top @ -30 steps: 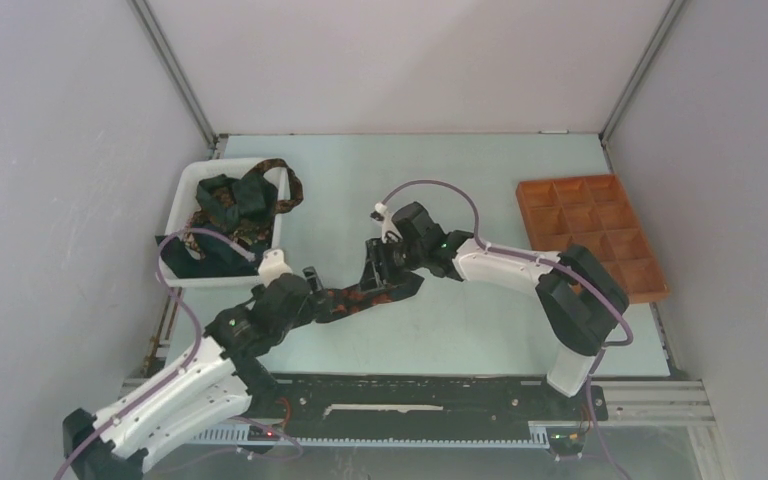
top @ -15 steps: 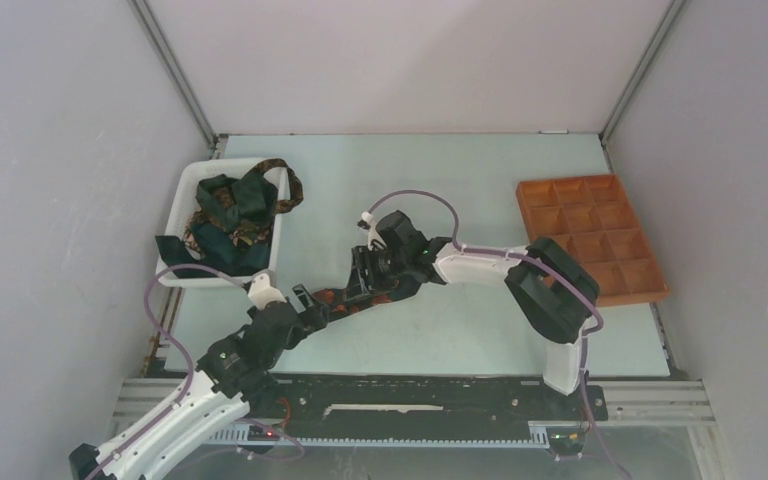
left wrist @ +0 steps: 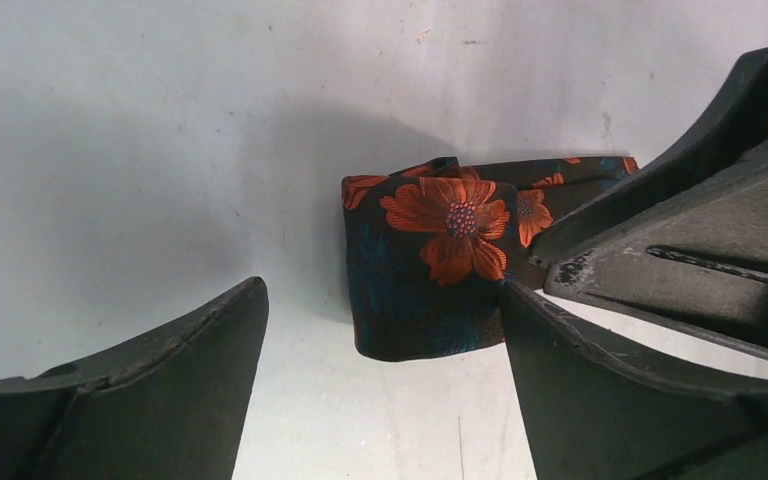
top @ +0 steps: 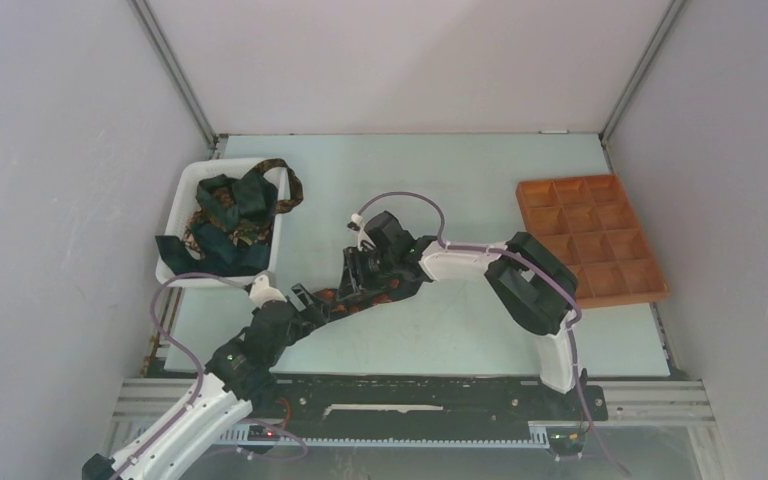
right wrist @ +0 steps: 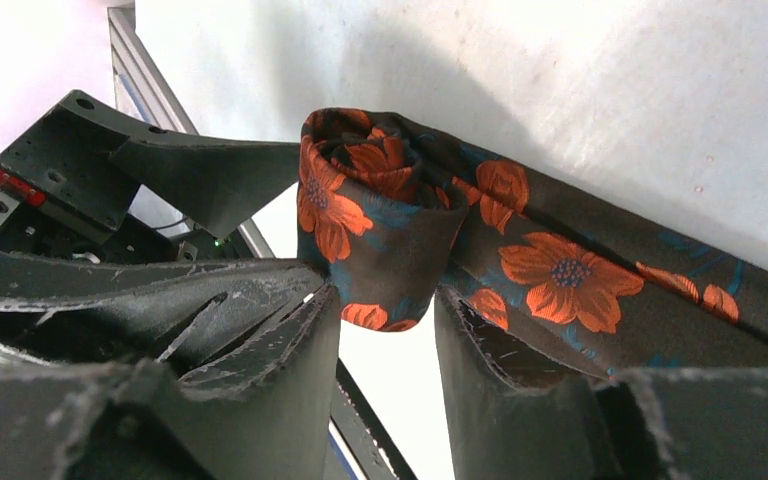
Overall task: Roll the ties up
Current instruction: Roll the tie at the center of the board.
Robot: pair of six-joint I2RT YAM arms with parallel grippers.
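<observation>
A dark tie with orange-red flowers [top: 337,297] lies on the table between my two grippers. Its end is wound into a small roll [right wrist: 375,215]. My right gripper [right wrist: 385,295] is part open just short of this roll, with the flat length of the tie [right wrist: 600,265] trailing off to the right. In the top view the right gripper [top: 356,284] sits just right of my left gripper [top: 305,301]. My left gripper [left wrist: 380,300] is open, and the roll [left wrist: 425,265] lies just ahead between its fingers, close to the right one. Several more ties [top: 232,208] are heaped in the bin.
The white plastic bin [top: 175,212] stands at the far left, with one tie hanging over its right rim. An orange-brown compartment tray [top: 592,236] lies at the right edge of the table. The rail of the arm bases runs along the near edge.
The right gripper has shifted slightly left. The left arm has come down towards the table. The visible length of tie between the grippers has shortened.
</observation>
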